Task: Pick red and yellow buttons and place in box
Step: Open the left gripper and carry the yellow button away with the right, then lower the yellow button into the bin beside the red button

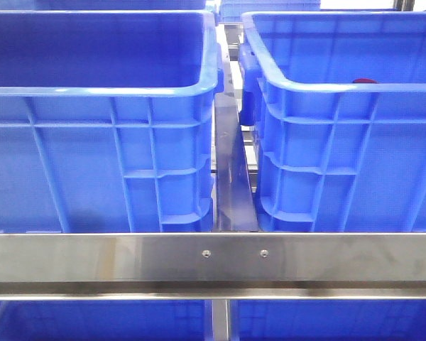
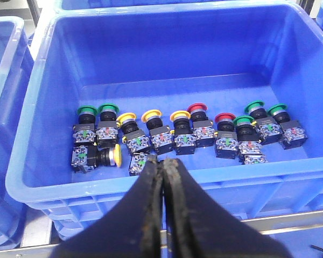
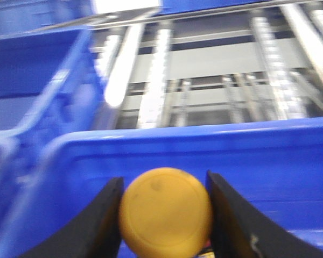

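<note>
The right gripper (image 3: pixel 164 215) is clamped on a yellow button (image 3: pixel 165 212) above the inside of a blue crate (image 3: pixel 290 161); the view is blurred. The left gripper (image 2: pixel 163 183) hangs with its jaws pressed together, holding nothing, above the near rim of another crate (image 2: pixel 167 59), where red, yellow and green buttons (image 2: pixel 196 124) lie in a row on the floor.

We see a steel rail (image 1: pixel 213 257) crossing in front; behind it a steel divider (image 1: pixel 233 177) runs back, and roller tracks (image 3: pixel 156 75) gleam under bright light.
</note>
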Available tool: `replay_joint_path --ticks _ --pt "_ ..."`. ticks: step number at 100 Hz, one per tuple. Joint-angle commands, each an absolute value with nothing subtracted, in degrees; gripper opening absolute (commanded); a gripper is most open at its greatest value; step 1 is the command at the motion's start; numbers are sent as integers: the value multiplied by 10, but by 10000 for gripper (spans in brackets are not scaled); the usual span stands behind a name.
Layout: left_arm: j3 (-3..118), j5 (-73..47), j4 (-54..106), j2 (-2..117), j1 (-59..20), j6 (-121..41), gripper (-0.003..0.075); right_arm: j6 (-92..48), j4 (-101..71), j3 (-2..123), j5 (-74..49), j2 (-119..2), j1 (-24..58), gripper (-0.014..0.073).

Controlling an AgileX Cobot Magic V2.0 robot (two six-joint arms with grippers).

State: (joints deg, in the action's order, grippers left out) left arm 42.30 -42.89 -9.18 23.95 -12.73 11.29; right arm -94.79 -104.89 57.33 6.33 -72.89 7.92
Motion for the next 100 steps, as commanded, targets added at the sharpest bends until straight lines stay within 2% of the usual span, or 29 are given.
replay_joint_path --ticks 1,25,39,71,100 --pt "437 -384 -91 244 -126 118 -19 -959 -1081 606 39 -740 38 161" --pt "437 -384 -91 244 -126 118 -19 -959 -1099 614 -66 -824 -81 161" --pt "437 -384 -91 244 -126 118 -19 -959 -1099 618 -128 -876 -121 161" --pt "437 -384 -91 244 -126 118 -19 -960 -1099 682 -124 -983 -123 161" --pt "437 -384 -91 244 -126 118 -19 -960 -1099 735 -124 -1033 -122 161"
